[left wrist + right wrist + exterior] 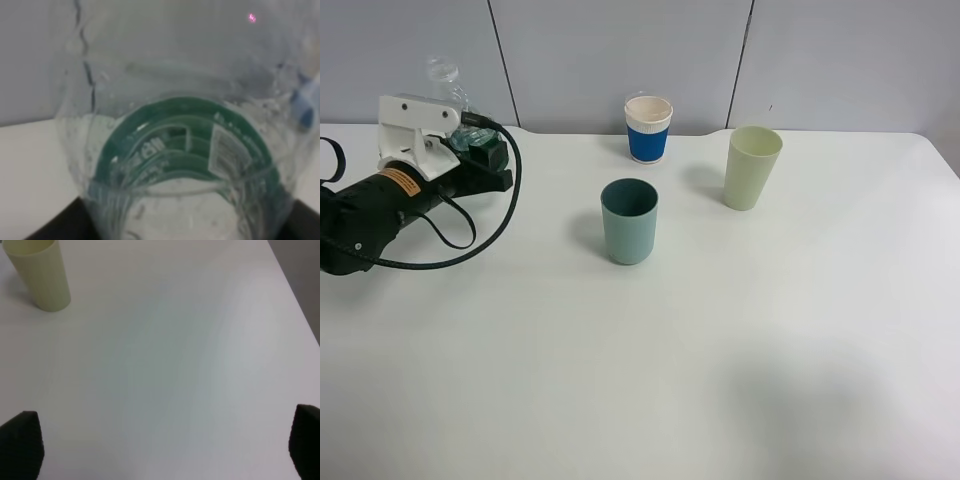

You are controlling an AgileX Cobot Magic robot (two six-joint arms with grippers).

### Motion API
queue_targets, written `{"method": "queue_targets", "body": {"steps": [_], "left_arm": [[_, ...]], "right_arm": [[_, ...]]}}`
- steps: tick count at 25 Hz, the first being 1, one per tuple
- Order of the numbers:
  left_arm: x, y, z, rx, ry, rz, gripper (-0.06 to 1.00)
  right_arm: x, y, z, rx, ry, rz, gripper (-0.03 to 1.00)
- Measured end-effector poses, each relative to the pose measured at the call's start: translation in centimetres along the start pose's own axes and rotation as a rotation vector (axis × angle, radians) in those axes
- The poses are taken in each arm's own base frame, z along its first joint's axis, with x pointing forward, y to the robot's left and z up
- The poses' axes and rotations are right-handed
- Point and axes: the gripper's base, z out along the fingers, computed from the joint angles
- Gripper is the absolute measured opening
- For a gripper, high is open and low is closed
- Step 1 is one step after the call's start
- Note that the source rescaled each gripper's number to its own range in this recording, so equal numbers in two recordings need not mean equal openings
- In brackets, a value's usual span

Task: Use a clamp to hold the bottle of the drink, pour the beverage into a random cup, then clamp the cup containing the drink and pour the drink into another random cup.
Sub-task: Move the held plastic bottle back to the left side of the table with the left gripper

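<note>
The crinkly clear plastic bottle, banded by a green label, is clamped in the left gripper at the far left of the smooth white table. The right gripper is held with its jaws spread wide. The straight-sided teal tumbler is stood mid-table, near the blue-banded paper cup and the pale yellow-green tumbler.

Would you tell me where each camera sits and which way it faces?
Exterior high: above, looking down across the table; left arm shows.
Left wrist: close against the clamped bottle; left gripper barely shows.
Right wrist: looking down at the table; open right gripper tips show.
Exterior and right wrist share the yellow-green tumbler.
</note>
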Motion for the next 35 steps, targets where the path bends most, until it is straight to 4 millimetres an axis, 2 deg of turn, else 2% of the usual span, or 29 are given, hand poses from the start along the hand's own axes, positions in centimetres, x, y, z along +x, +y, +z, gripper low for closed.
{"method": "queue_targets", "body": {"steps": [9,19,34,35], "left_arm": [[1.6,0.2,1.9,-0.001,0.019,0.066,0.0],[4.7,0.2,2.2,0.001,0.11,0.062,0.0],[4.7,0.3,2.2,-0.013,0.104,0.057,0.0],[4.7,0.3,2.2,-0.013,0.104,0.057,0.09]], "right_arm": [[0.0,0.0,0.0,0.0,0.0,0.0,0.95],[0.0,0.0,0.0,0.0,0.0,0.0,0.95],[0.0,0.0,0.0,0.0,0.0,0.0,0.95],[0.0,0.0,0.0,0.0,0.0,0.0,0.95]]}}
